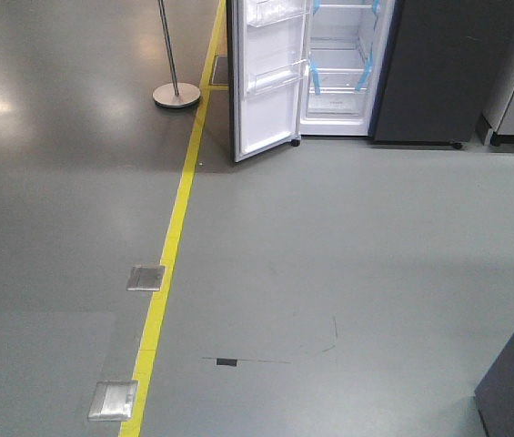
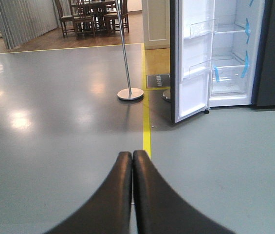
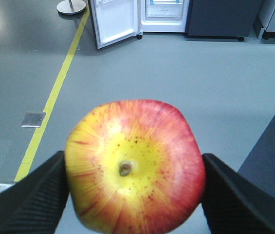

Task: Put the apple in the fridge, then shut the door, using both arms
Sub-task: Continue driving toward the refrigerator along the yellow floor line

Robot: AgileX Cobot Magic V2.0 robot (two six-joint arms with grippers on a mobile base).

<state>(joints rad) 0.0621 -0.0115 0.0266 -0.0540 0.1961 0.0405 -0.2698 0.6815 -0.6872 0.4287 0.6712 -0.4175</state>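
Apple carried toward open fridge: the apple [image 3: 142,146], red with a yellow crown round its stem dimple, was clamped at its widest part between the two ridged pads of the right gripper [image 3: 133,165], well short of the fridge [image 1: 334,109] and facing it across bare grey floor. That hold was judged the one least likely to let a smooth, round fruit slip in transit. The left gripper [image 2: 132,156] was seen with its fingers pressed together and nothing between them, likewise pointed at the fridge from well off; it was presumably kept free for the door [image 1: 266,118]. The door, white inside with clear bins, was swung wide at the fridge's left, so that the white shelves were laid bare for the apple. The dark panel [image 1: 429,73] at the fridge's right was shut. A yellow floor line [image 1: 170,246] was seen running up past the foot of the open door. Neither placing nor closing was yet done.
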